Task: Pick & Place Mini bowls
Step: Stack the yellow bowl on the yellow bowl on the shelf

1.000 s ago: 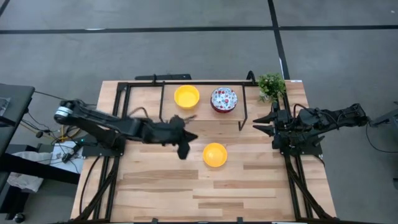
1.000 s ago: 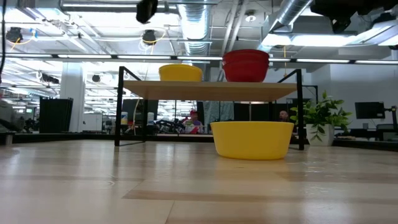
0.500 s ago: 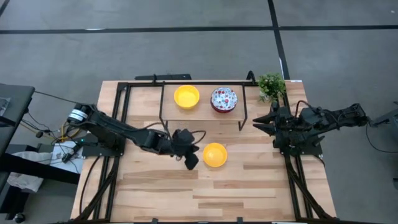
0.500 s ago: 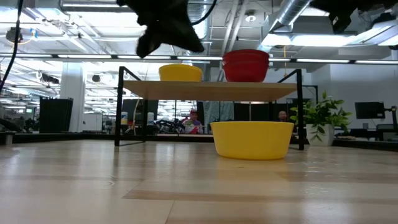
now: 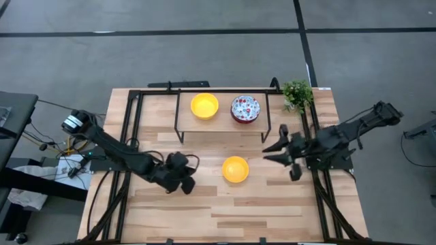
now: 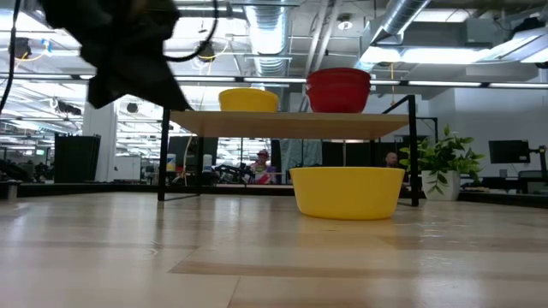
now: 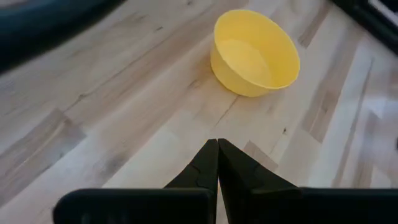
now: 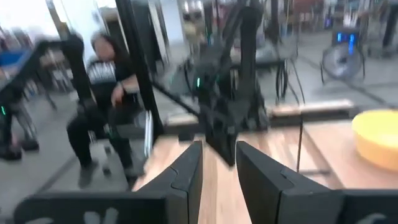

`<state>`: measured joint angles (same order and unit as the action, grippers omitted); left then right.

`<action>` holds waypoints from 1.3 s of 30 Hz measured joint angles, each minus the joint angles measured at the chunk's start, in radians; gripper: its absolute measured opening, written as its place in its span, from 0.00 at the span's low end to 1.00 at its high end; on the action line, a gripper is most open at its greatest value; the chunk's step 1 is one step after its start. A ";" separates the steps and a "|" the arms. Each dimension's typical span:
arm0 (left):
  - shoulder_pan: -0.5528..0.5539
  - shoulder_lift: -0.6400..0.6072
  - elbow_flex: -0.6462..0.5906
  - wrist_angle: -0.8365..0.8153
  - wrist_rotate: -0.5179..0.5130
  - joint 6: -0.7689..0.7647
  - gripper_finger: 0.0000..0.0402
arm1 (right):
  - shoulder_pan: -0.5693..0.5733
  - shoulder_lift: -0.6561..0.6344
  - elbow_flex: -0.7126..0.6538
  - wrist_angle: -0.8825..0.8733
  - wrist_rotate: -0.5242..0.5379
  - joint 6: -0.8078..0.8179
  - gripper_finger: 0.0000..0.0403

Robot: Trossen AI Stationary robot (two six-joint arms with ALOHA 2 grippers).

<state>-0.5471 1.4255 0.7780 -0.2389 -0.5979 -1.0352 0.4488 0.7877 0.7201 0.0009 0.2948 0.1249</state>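
Note:
One yellow mini bowl (image 5: 235, 169) stands upright on the table's middle; it also shows in the left wrist view (image 7: 255, 53) and the low view (image 6: 347, 192). On the black-framed shelf (image 5: 221, 121) at the back sit another yellow mini bowl (image 5: 204, 105) and two stacked red ones, the top one floral-patterned. My left gripper (image 5: 184, 184) is shut and empty, left of the table bowl, its tips (image 7: 217, 163) pointing at the wood short of it. My right gripper (image 5: 274, 146) is open and empty, right of that bowl.
A small green plant (image 5: 297, 93) stands at the shelf's right end. The shelf's black frame and legs (image 6: 163, 145) rise behind the table bowl. Bare wood (image 5: 225, 211) lies toward the near edge. A person (image 8: 106, 93) sits in the room beyond the table.
My left gripper, shut throughout, has gone down and toward the table's near-left, away from the yellow bowl on the table. My right gripper has swung in from the right edge toward that bowl, its fingers apart as before. The bowls have not moved.

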 joint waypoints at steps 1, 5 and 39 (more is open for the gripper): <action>-0.008 -0.021 -0.022 0.011 -0.013 -0.001 0.02 | 0.007 0.038 0.031 -0.032 0.005 0.008 0.22; -0.027 -0.106 -0.095 0.044 -0.069 -0.003 0.02 | 0.017 0.185 0.172 -0.258 0.021 0.112 0.22; -0.027 -0.299 -0.249 0.135 -0.109 0.009 0.02 | -0.173 0.707 0.420 -0.823 -0.250 0.994 0.55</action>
<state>-0.5743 1.1263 0.5289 -0.1036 -0.7067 -1.0260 0.2756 1.4948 1.1397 -0.8221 0.0445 1.1190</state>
